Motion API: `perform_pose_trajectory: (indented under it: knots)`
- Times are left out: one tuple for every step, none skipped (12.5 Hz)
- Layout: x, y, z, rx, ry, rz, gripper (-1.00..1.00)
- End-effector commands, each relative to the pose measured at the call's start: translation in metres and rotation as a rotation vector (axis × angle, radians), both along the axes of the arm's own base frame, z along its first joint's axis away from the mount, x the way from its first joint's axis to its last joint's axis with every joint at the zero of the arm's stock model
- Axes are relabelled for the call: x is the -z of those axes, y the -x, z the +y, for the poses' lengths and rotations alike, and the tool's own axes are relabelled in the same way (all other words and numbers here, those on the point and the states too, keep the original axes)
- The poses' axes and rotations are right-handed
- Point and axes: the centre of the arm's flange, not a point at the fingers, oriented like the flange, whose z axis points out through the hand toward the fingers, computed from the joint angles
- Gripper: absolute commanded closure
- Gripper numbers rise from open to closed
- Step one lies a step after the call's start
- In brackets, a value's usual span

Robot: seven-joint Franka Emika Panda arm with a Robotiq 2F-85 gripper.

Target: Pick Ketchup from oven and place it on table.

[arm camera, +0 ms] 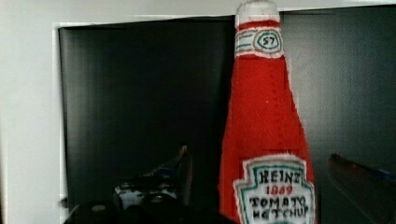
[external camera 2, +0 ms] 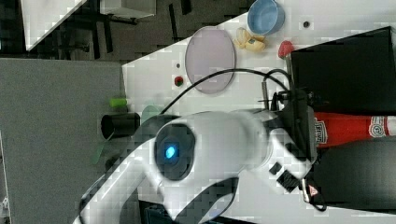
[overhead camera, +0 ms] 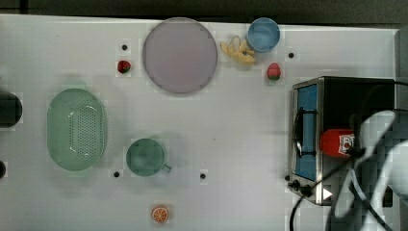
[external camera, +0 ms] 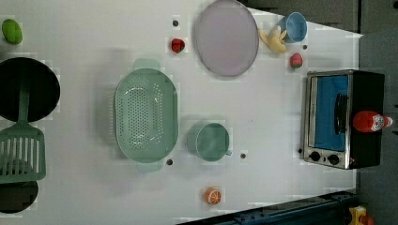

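Your pincer (arm camera: 254, 186) stands open, one finger (arm camera: 180, 170) on each side of the Ketchup (arm camera: 266, 140). That bottle lies flat on the oven's (external camera: 368, 93) black top, long axis across it, white cap pointing toward the left view's right, away from the glass door (external camera: 328, 112).

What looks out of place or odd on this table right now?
The Ketchup lies on its side on the black top of the oven rather than standing upright, its cap toward the left view's right. A banana peel also lies loose on the table beside the blue cup.
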Motion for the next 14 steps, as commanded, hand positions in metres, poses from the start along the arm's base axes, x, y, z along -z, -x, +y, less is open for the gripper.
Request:
perform_pose_trajectory:
  knots:
    - [0.009, -0.003, 0.012, 0.019, -0.036, -0.026, -1.00]
    - [0.015, -0.001, 0.011, 0.026, -0.043, -0.019, -1.00]
    - [0.019, 0.000, 0.012, 0.028, -0.050, -0.015, -1.00]
    - [0.022, 0.001, 0.013, 0.030, -0.054, -0.011, -0.49]
    - [0.019, -0.001, 0.014, 0.027, -0.052, -0.017, -0.26]
    - [0.017, -0.001, 0.013, 0.027, -0.050, -0.020, -0.21]
    - [0.013, -0.003, 0.013, 0.023, -0.046, -0.028, -0.21]
    - [0.000, -0.009, 0.014, 0.012, -0.033, -0.047, -0.21]
    - [-0.013, -0.013, 0.015, -0.001, -0.016, -0.064, -0.21]
    - [-0.044, -0.022, 0.019, -0.038, 0.011, -0.075, -0.21]
    - [-0.067, -0.027, 0.027, -0.076, 0.022, -0.060, -0.21]
    - [-0.091, -0.032, 0.039, -0.106, 0.017, -0.055, -0.21]
    - [-0.134, -0.041, 0.071, -0.162, -0.025, -0.063, -0.21]
    - [-0.159, -0.048, 0.115, -0.240, -0.090, -0.041, -0.21]
